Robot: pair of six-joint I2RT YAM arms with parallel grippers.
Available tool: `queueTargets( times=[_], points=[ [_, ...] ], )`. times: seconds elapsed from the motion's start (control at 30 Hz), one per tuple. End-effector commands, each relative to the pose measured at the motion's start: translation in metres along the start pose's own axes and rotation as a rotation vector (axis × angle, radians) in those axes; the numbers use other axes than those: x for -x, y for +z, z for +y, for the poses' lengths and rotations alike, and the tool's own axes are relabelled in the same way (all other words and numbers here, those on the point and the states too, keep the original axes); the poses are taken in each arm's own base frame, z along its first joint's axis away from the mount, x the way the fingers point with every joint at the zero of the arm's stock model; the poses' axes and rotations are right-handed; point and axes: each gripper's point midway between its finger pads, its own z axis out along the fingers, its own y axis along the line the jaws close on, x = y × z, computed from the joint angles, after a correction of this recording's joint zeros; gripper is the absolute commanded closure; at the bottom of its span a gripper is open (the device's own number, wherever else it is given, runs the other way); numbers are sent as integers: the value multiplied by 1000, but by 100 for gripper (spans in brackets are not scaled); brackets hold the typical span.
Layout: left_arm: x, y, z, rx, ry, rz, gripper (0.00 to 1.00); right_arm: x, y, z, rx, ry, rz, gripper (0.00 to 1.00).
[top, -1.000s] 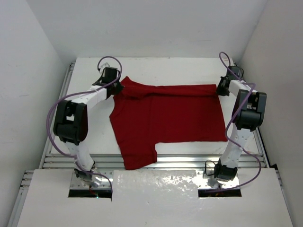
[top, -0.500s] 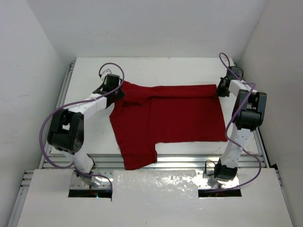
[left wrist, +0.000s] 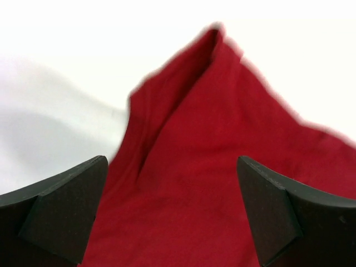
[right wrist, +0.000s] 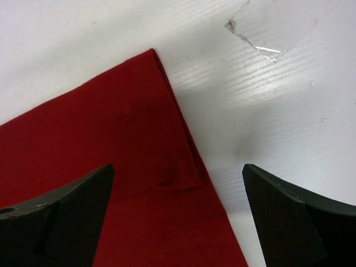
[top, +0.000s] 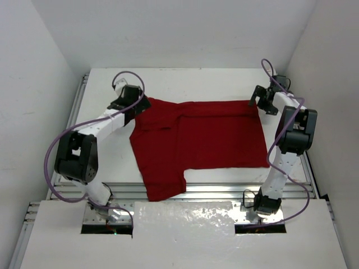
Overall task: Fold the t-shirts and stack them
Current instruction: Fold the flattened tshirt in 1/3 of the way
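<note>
Both sets of jaws have sprung wide since a second ago and let the cloth drop. My left gripper hangs over the far-left corner of the t-shirt and my right gripper over the far-right corner, neither holding anything. The t-shirt lies across the middle of the table, its near-left part reaching the rails. My worry is the left side: the cloth stands up in a ridge between the open fingers, so a low retreat could hook it and drag the fold apart. The purple cable loops wide, and the right wall crowds that arm.
</note>
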Motion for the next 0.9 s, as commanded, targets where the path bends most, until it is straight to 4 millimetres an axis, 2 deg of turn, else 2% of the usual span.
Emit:
queueTargets(
  times=[0.0, 0.03, 0.07, 0.1, 0.13, 0.17, 0.2, 0.27, 0.33, 0.4, 0.43, 0.47, 0.5, 0.57, 0.63, 0.67, 0.7, 0.8, 0.87],
  points=[
    [78, 1, -23, -50, -61, -193, 0, 32, -18, 13, 68, -22, -102, 1],
    [92, 11, -35, -106, -47, -238, 0, 33, -17, 15, 79, -30, -109, 1],
    [78, 42, -37, -151, -30, -177, 0, 37, -16, 18, 94, -42, -131, 1],
    [92, 52, -49, -194, -24, -183, 0, 36, -15, 21, 118, -43, -133, 1],
    [88, 67, -51, -204, -13, -152, 0, 38, -15, 25, 137, -51, -141, 1],
    [66, 97, -46, -208, 3, -66, 2, 39, -14, 26, 147, -51, -146, 1],
    [75, 102, -56, -242, 14, -77, 3, 41, -14, 29, 158, -57, -155, 1],
    [65, 120, -58, -297, 44, -34, 7, 43, -12, 34, 191, -73, -149, 1],
    [70, 123, -66, -367, 39, -42, 8, 45, -6, 36, 209, -83, -138, 2],
    [72, 129, -74, -465, 56, -24, 14, 46, -5, 41, 236, -87, -136, 2],
    [58, 135, -79, -517, 64, 29, 22, 42, -2, 43, 245, -93, -129, 2],
    [66, 134, -85, -585, 66, 33, 27, 41, 0, 43, 249, -93, -126, 2],
    [64, 134, -89, -620, 54, 50, 29, 43, 0, 43, 249, -92, -129, 2],
    [59, 131, -98, -680, 53, 74, 26, 36, 7, 41, 247, -90, -102, 2],
    [61, 131, -98, -676, 51, 72, 13, 37, 9, 43, 256, -90, -98, 2],
    [65, 132, -91, -680, 43, 69, 12, 31, 14, 41, 251, -84, -75, 2],
    [67, 133, -88, -682, 35, 69, 12, 34, 14, 41, 254, -79, -77, 2],
    [60, 136, -89, -695, 39, 99, 22, 31, 18, 43, 263, -74, -60, 3],
    [46, 146, -79, -650, 29, 150, 33, 30, 17, 42, 258, -72, -56, 3]
  ],
)
